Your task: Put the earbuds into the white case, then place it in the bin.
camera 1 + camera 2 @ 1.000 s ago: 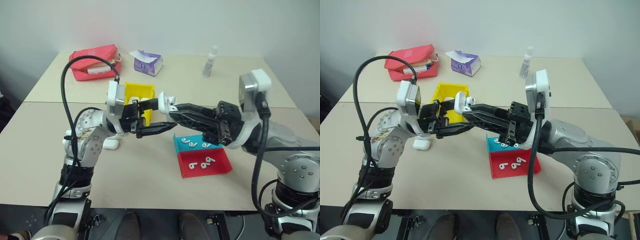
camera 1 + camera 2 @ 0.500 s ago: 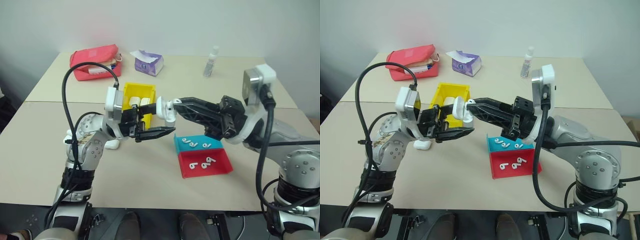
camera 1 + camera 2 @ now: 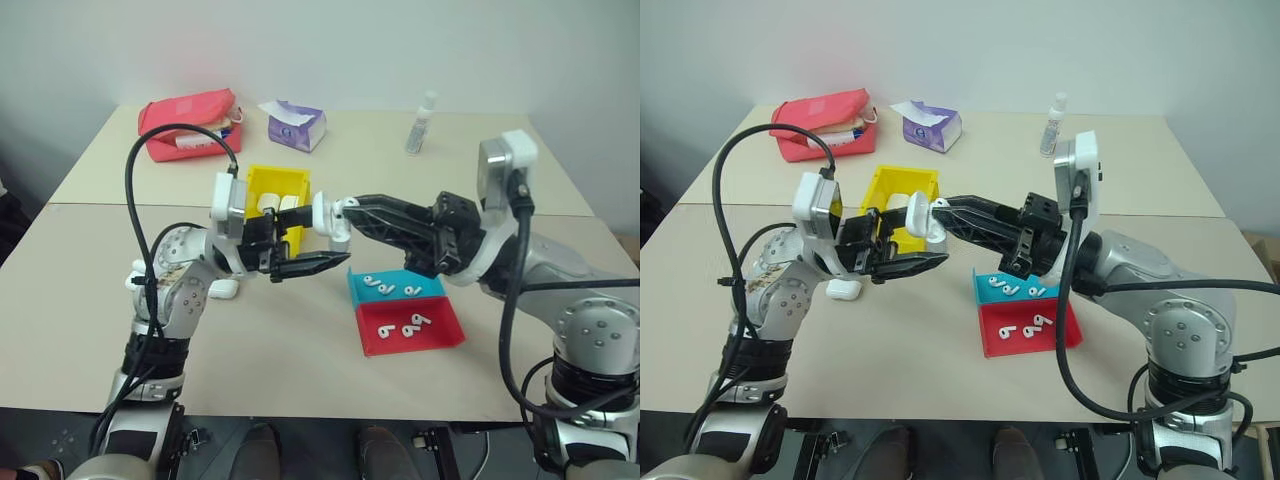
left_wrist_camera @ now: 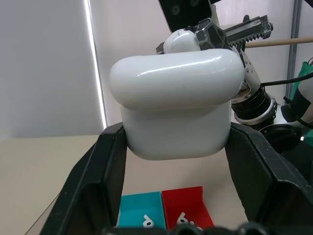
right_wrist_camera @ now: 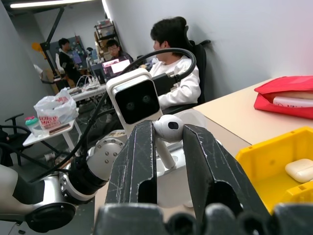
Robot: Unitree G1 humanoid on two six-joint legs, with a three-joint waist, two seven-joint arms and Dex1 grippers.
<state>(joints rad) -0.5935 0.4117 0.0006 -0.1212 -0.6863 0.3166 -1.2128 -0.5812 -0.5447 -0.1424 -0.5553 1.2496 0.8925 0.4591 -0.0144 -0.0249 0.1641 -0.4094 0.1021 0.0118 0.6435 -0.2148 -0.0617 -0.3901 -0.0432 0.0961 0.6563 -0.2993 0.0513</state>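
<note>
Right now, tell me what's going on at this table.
The left gripper holds the white case above the table, in front of the yellow bin. The right gripper pinches one earbud and holds it right at the case. More earbuds lie in the teal tray and red tray, and cases already sit in the bin.

Beige table (image 3: 300, 340) bears trays (image 3: 410, 325), bin (image 3: 275, 190), perhaps a pouch (image 3: 188, 122).

both arms raised, fingertips meeting — left gripper (image 3: 322, 240) and right gripper (image 3: 340, 208) clamped.
</note>
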